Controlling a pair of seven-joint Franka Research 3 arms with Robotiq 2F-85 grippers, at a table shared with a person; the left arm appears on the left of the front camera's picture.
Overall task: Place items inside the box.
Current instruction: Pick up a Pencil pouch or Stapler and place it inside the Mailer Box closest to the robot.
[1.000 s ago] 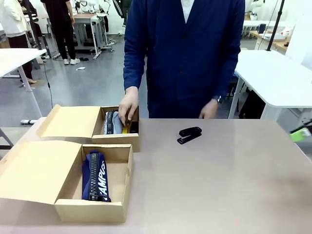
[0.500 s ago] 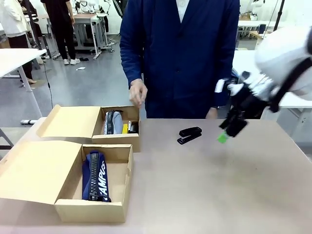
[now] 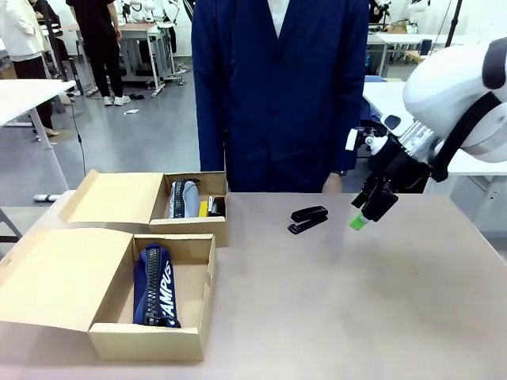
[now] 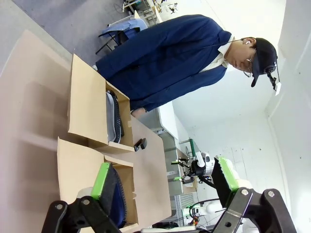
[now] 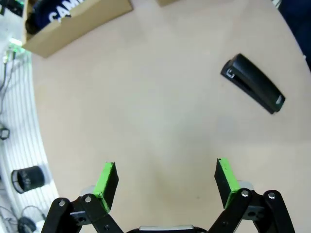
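Right tool (image 3: 367, 214) hanging wide open over the desk (image 3: 356, 301) toward its far right edge, gripping nothing. Left tool (image 4: 163, 182) gaping wide too, empty. Black stapler (image 3: 308, 219) lying by the far edge, apart from the right tool. Navy pouch (image 3: 157, 285) sitting in the near-left box (image 3: 150, 340); grey pouch (image 3: 184, 198) and yellow knife (image 3: 203, 209) in the far-left box (image 3: 190, 229). Person (image 3: 277, 95) standing at the far edge.

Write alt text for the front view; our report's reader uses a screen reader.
The right arm's open tool hovers above the table, just right of a black stapler. At left are two open cardboard boxes: the near box holds a navy pouch, the far box a light grey pouch. A person in a navy coat stands behind.
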